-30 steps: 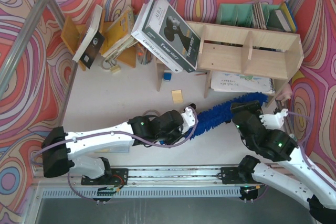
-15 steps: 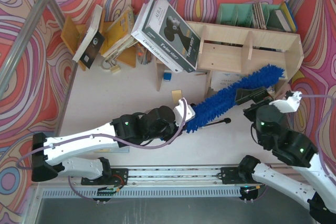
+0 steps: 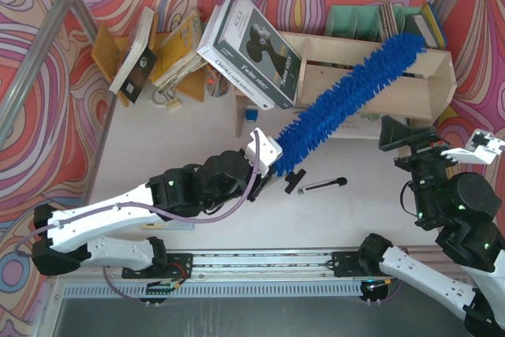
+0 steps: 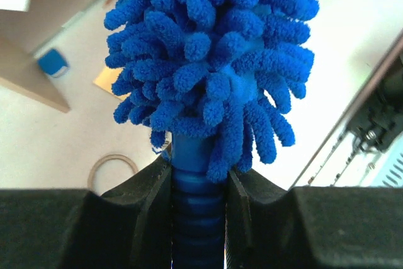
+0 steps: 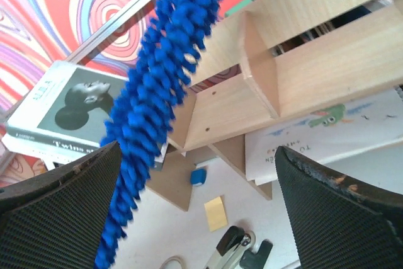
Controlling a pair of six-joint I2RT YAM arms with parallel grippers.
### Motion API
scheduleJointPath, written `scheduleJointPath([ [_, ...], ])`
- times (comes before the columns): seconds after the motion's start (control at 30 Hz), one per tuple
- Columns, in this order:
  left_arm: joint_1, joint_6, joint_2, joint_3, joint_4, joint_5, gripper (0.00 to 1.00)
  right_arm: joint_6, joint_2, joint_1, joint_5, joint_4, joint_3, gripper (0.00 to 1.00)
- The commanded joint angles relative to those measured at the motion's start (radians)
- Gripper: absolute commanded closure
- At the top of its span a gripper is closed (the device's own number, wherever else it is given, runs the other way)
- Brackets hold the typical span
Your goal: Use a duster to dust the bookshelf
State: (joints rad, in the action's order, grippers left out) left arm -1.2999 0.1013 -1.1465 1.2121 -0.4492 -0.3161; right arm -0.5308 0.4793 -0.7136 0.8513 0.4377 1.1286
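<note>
Where left gripper [image 4: 198,196] clamps: duster [image 3: 351,92] handle, head slanting toward 1 o'clock, tip over bookshelf [image 3: 410,100] top edge.
Right gripper [image 5: 198,181]: spread wide, empty, at shelf's 5 o'clock, clear of it.

Your non-task items:
- Silver rod [image 3: 322,185] with black clip, lying just right of the left gripper [image 4: 198,187].
- Blue cube [image 3: 251,114], ahead of that gripper.
- Black-and-white box [image 3: 252,53], tilted, farther ahead.
- Orange rack [image 3: 106,53] of tilted books, far ahead-left.
- Picture pad [image 5: 327,130] and yellow note [image 5: 216,212], left of the right gripper [image 5: 198,152].
- Green file holders [image 3: 355,21], farthest back.
</note>
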Motion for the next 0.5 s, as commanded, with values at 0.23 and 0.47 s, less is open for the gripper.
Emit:
scheduleJointPath([
  [0.23, 0.001, -0.022, -0.164, 0.308, 0.030, -0.337, 1.00, 0.162, 0.225, -0.002, -0.201, -0.299, -0.086, 0.01],
  [0.47, 0.023, -0.075, -0.297, 0.537, 0.032, -0.405, 1.00, 0.205, 0.341, -0.003, -0.205, -0.306, -0.034, 0.01],
])
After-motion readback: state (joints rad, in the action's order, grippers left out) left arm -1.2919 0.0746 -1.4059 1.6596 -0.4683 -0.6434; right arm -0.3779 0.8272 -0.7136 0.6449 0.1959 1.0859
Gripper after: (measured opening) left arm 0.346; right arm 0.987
